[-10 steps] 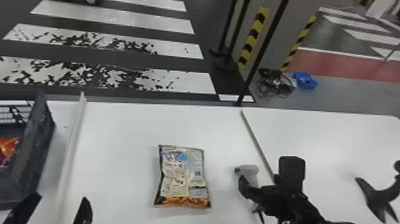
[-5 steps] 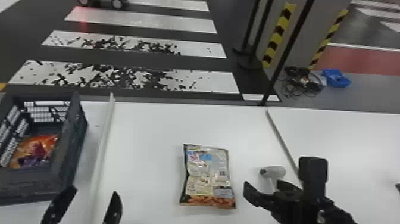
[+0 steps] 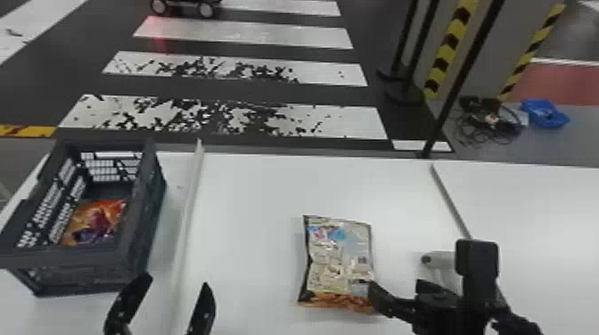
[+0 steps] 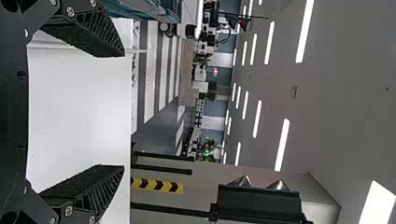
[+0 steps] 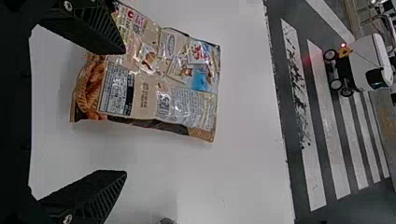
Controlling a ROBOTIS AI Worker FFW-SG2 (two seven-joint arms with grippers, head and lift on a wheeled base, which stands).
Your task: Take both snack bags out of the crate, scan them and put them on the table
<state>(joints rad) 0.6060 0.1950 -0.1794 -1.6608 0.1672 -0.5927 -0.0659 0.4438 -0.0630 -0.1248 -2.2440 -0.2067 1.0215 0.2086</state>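
Note:
My left gripper point(image 3: 166, 292) is open with nothing between its fingers, near the crate's near right corner; in the left wrist view the gripper point(image 4: 123, 111) points out across the room. Inside the dark crate point(image 3: 142, 231) lies an orange-red snack bag point(image 3: 96, 222). The other snack bag point(image 3: 339, 263) lies flat on the table with its printed back up. Beside its near right corner is my right gripper point(image 3: 395, 287). The right wrist view has this gripper point(image 5: 126, 112) open, one finger overlapping the bag point(image 5: 154, 84). A pale scanner point(image 3: 439, 258) is partly hidden behind the right arm.
A long white strip point(image 3: 189, 205) runs front to back between crate and tabletop bag. Farther right, a grey strip point(image 3: 450, 202) slants across the table point(image 3: 258, 200). Beyond the far edge stand black posts point(image 3: 461, 80); cables point(image 3: 486, 122) and a blue object point(image 3: 546, 113) lie on the floor.
The head view has turned left, bringing the crate and the bag inside it more fully into sight. My right gripper has moved left, from beside the scanner to the tabletop bag's corner.

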